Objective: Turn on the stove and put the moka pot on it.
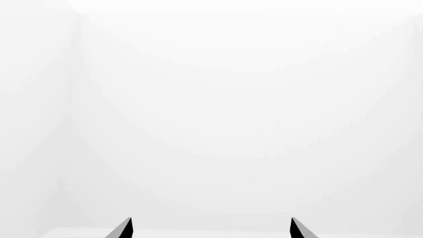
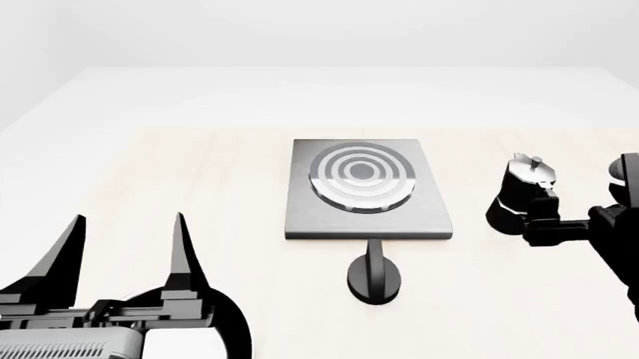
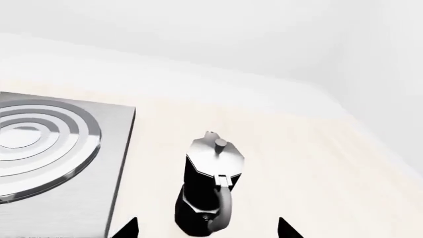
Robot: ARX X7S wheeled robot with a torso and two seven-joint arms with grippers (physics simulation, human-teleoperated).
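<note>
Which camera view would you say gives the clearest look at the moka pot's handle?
The right wrist view: the moka pot stands close, its curved handle facing the camera. The head view shows the pot smaller, with the right gripper covering its handle side. The left wrist view shows none of it.

Stove [image 2: 367, 196]: brushed dark-grey plate, silver concentric-ring burner. Knob [image 2: 373, 277]: black. Moka pot [image 2: 519, 193]: glossy black body, silver lid. Table [image 2: 179, 172]: pale cream wood.

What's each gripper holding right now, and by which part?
Nothing. The left gripper is open and empty; the right gripper is open, short of the moka pot handle, not closed on it.
</note>
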